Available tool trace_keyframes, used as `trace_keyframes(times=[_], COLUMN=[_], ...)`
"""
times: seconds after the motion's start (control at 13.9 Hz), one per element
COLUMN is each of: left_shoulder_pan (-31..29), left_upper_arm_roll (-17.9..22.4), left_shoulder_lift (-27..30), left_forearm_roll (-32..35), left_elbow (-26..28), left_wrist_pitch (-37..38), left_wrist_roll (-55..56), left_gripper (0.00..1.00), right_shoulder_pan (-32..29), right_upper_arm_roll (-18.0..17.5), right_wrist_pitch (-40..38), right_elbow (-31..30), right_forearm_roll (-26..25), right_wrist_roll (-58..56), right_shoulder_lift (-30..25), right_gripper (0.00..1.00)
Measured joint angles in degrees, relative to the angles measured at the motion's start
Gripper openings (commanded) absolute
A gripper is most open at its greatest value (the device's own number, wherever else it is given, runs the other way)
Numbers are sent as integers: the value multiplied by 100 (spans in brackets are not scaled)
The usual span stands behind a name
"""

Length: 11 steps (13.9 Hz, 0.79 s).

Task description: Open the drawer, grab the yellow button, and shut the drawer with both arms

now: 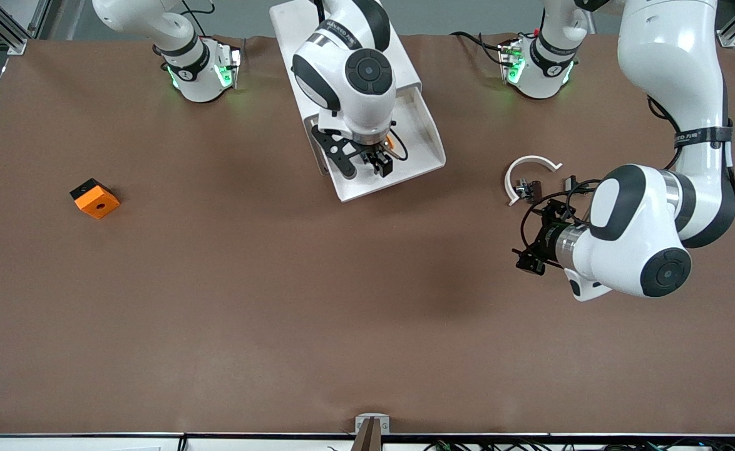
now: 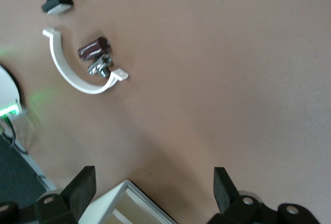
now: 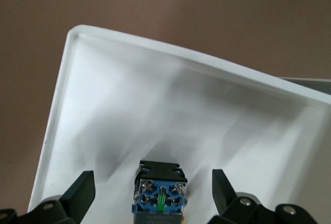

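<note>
The drawer (image 1: 427, 134) stands pulled out of the white cabinet (image 1: 285, 28), toward the front camera. My right gripper (image 1: 376, 165) hangs over the drawer, open. In the right wrist view the button (image 3: 160, 193) lies on the drawer's white floor (image 3: 129, 105), its black body and blue base between the spread fingers of the right gripper (image 3: 152, 189), apart from both. Its orange cap (image 1: 391, 143) peeks out beside the hand. My left gripper (image 1: 530, 241) waits open over the bare table toward the left arm's end. The left gripper (image 2: 153, 182) holds nothing. A white box corner (image 2: 124, 200) shows past it.
An orange square block with a hole (image 1: 95, 198) lies toward the right arm's end. A white curved strip (image 1: 527, 164) with small dark and metal parts (image 1: 526, 186) lies beside the left gripper; the left wrist view also shows the strip (image 2: 72, 76) and parts (image 2: 95, 53).
</note>
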<state>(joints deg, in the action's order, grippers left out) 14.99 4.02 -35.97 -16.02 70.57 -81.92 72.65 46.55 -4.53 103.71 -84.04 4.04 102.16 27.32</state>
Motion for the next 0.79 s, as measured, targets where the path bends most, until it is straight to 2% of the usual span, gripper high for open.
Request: trace_keyframes(times=[0.14, 0.29, 0.43, 0.58, 0.79], left_shoulder_pan=[16, 13, 28, 140, 309], left_upper_arm_roll=[0, -1, -17, -68, -396], left_shoulder_lift=[0, 8, 84, 288, 543], left_forearm_roll=[21, 26, 26, 69, 189], left_elbow=[0, -4, -8, -5, 142], left_wrist_pitch=[-44, -103, -207, -383, -931], left_wrist_roll=[-503, -1210, -2032, -2400, -2639], left_gripper=[100, 100, 100, 100, 100], right_shoulder_pan=[18, 22, 22, 23, 21], right_upper_arm_roll=[0, 0, 0, 0, 28], right_wrist_pitch=[0, 1, 2, 3, 1], right_elbow=[2, 5, 21, 26, 107], right_forearm_roll=[0, 0, 0, 0, 0], right_wrist_roll=[0, 0, -3, -5, -6], right_shoulder_lift=[2, 2, 1, 1, -2], right_gripper=[38, 19, 12, 12, 12])
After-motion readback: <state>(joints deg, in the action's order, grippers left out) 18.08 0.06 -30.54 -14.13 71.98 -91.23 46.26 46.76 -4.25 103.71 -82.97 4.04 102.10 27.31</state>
